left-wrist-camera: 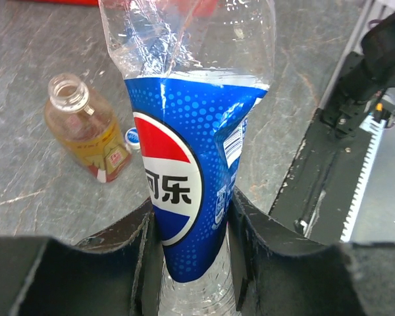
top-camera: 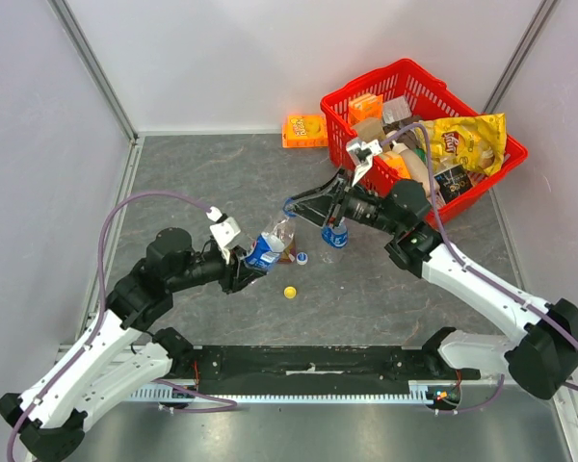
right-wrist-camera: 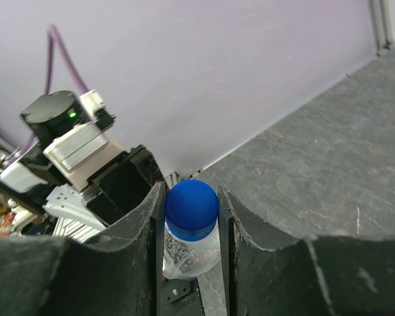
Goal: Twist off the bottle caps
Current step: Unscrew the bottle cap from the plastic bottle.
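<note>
Left pincer is clamped on the Pepsi bottle mid-body, holding it tilted above the table. The neck axis points into the right pincer, which grips the blue cap on both sides. My read: the right arm twists.

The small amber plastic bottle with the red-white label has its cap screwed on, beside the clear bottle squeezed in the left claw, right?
No: the small amber plastic bottle has no cap; its mouth stands open, as the left wrist view shows. It does sit beside the clear blue-labelled plastic bottle squeezed in the left gripper.
</note>
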Tool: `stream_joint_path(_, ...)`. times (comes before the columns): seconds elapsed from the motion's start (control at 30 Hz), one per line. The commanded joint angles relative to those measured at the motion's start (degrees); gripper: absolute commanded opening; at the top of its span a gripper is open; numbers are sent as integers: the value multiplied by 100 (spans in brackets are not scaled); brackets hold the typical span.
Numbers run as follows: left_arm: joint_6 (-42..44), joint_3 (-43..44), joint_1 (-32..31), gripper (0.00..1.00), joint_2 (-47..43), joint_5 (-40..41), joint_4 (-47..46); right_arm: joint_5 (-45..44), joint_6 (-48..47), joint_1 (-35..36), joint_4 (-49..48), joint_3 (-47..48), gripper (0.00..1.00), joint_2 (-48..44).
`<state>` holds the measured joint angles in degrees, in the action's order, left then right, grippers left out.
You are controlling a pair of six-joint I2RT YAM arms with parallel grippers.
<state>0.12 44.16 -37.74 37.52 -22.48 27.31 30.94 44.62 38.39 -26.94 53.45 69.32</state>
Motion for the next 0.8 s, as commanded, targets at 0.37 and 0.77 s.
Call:
stream_joint_path(0.37, -381, 514, -14, 2, -219, -2603, -788, 2240, 292, 63, -3086, -537, 0, -516)
stream_joint_path(0.77, -1154, 611, -6, 2, 63, -4202, -1799, 3032, 837, 63, -4564, -678, 0, -727)
